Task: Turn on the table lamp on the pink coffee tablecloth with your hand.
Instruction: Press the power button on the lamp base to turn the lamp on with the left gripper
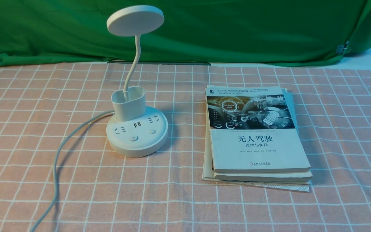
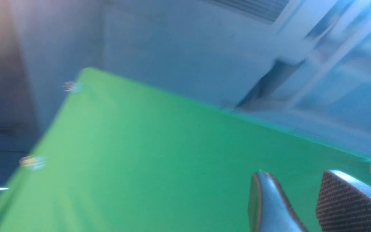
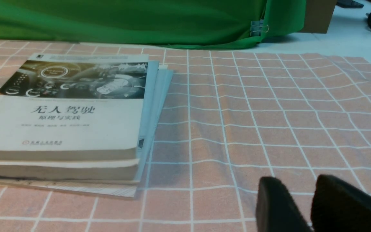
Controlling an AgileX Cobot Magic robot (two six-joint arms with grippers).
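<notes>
**Table lamp (image 1: 136, 129) stands unlit on the pink coffee tablecloth (image 1: 21, 145), left of a stack of books (image 1: 258, 141).**
The lamp's round base faces the camera and its white cord (image 1: 55, 167) trails toward the near edge of the surface, with a green backdrop (image 1: 237, 32) behind. The left end effector (image 2: 301, 193) points at the backdrop, the right end effector (image 3: 298, 190) hangs low over the cloth beside the books. Both hold nothing. Only their fingertips show, a narrow gap between them, so both are part open.
</notes>
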